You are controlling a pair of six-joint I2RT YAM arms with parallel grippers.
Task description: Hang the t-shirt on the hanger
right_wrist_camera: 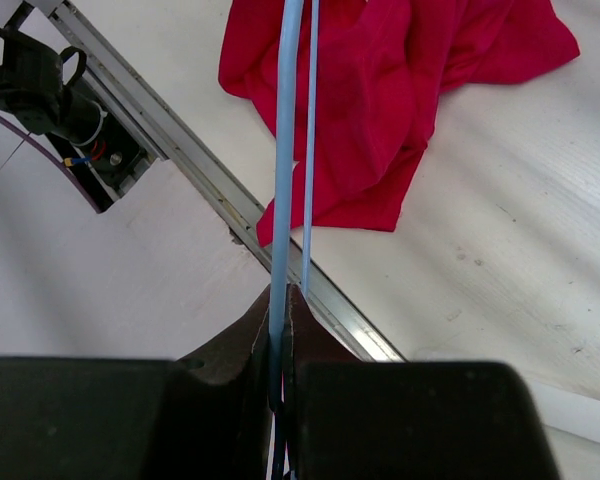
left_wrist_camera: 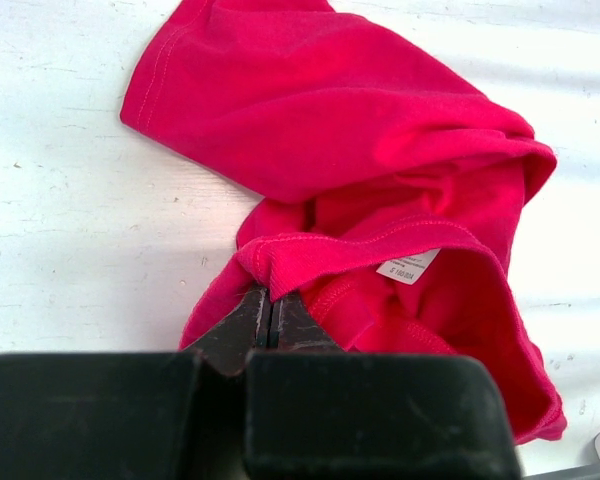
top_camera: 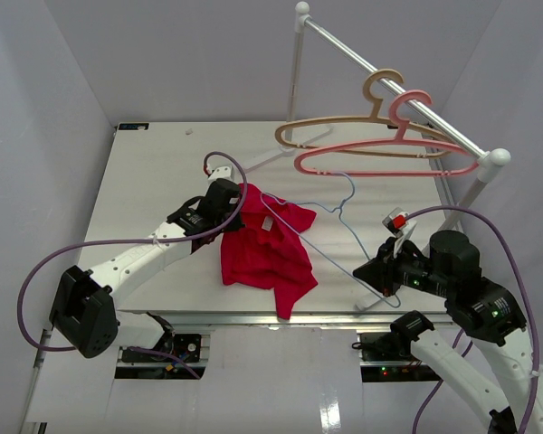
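The crimson t-shirt (top_camera: 267,249) lies crumpled on the white table, its pale neck label (left_wrist_camera: 408,266) showing. My left gripper (top_camera: 219,215) is shut on the t-shirt's neck rim (left_wrist_camera: 265,262) at its left edge. My right gripper (top_camera: 383,274) is shut on the thin light-blue hanger (top_camera: 321,242) and holds it in the air, tilted, its far end over the t-shirt. In the right wrist view the hanger's wires (right_wrist_camera: 285,160) run straight out from the shut jaws (right_wrist_camera: 280,300) toward the t-shirt (right_wrist_camera: 390,90).
A white clothes rail (top_camera: 394,86) stands at the back right with a tan hanger (top_camera: 344,127) and a pink hanger (top_camera: 394,149) on it. The rail's foot (top_camera: 262,161) rests on the table. The table's metal front edge (top_camera: 253,316) is near the t-shirt.
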